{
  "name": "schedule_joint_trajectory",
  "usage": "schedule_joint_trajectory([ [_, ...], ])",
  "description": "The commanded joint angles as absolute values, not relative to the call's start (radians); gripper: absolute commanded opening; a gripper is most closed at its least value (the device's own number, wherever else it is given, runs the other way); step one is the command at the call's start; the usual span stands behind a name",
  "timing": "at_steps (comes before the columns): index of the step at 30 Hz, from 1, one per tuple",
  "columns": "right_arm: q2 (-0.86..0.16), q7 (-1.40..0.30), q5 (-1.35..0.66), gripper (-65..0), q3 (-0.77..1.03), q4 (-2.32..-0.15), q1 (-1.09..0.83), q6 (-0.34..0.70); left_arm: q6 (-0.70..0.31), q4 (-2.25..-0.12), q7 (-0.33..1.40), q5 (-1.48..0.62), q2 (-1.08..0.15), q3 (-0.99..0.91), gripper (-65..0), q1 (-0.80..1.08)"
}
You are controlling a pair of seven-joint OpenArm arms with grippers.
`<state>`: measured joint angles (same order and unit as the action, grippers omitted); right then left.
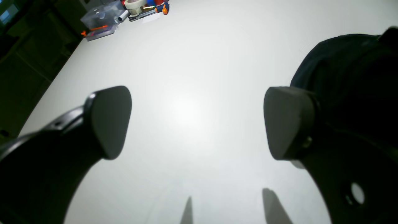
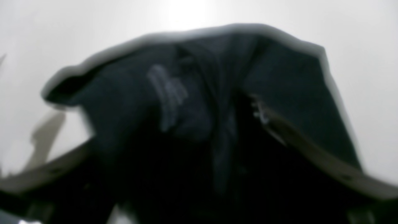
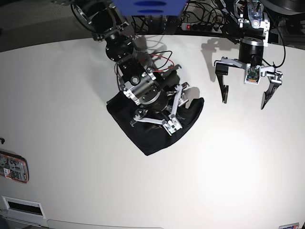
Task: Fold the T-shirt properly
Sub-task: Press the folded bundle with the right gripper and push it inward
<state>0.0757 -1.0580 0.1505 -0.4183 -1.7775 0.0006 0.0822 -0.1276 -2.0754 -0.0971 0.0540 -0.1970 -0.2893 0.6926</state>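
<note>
- Lying bunched in a dark heap on the white table (image 3: 71,191), the T-shirt (image 3: 143,138) sits left of centre in the base view, with one corner pointing toward the near edge.
- The right gripper (image 3: 157,107) is well above the heap, its arm covering much of the cloth from above; the white finger links spread across the fabric.
- From the right wrist view, the T-shirt (image 2: 192,102) fills nearly the whole picture, blurred, with a pale mark on a fold; pale finger links run along both lower sides, spread apart. Whether any cloth is pinched between them I cannot tell.
- The left gripper (image 3: 244,98) hangs over bare table, well apart from the shirt, on the base view's right.
- Its jaws stand wide apart with nothing between them; in the left wrist view the two dark pads (image 1: 110,121) frame only white tabletop.
- An edge of the T-shirt (image 1: 329,68) shows in that view behind the right-hand pad.
- At the far corner in the left wrist view sit a clear plastic box (image 1: 101,18) and a roll of tape (image 1: 135,6) among small coloured tools.
- A power strip (image 3: 202,26) and tangled cables lie beyond the far table edge.
- A clear case of small parts lies at the left edge of the table in the base view.
</note>
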Motion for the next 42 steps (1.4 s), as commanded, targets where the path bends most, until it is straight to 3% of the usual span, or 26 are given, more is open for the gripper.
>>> schedule_joint_trajectory([
  [1,0.082,-1.036,0.15,-15.8,-0.417,-1.793,0.016,0.079,-0.122,-2.089,-0.125,0.051,-0.203,-0.294,0.0,0.696],
  [4,0.081,-1.036,0.15,-5.7,-0.414,-1.793,0.016,0.079,-0.122,-2.089,-0.125,0.051,-0.203,-0.294,0.0,0.696],
  [8,0.058,-1.038,0.15,-0.1,-0.417,-1.821,0.015,0.079,-0.122,-2.089,-0.125,0.054,-0.203,-0.294,0.0,0.696],
  [28,0.056,-1.121,0.128,-0.2,-0.421,-1.9,-0.097,0.093,-0.122,-2.095,-0.128,0.058,-0.208,-0.398,0.0,0.645],
  [32,0.056,-1.121,-0.071,-0.2,-0.406,-1.899,-0.09,0.228,-0.122,-2.095,-0.128,0.059,-0.208,-0.398,0.0,0.645],
  [38,0.054,-1.121,-0.38,-0.2,-0.285,-1.899,-0.09,0.234,-0.122,-2.094,-0.128,0.059,-0.208,-0.4,0.0,0.648],
  [42,-0.013,-1.113,-0.417,-0.2,-0.213,-1.9,-0.097,0.234,-0.122,-2.092,-0.128,0.058,-0.208,-0.394,0.0,0.648],
])
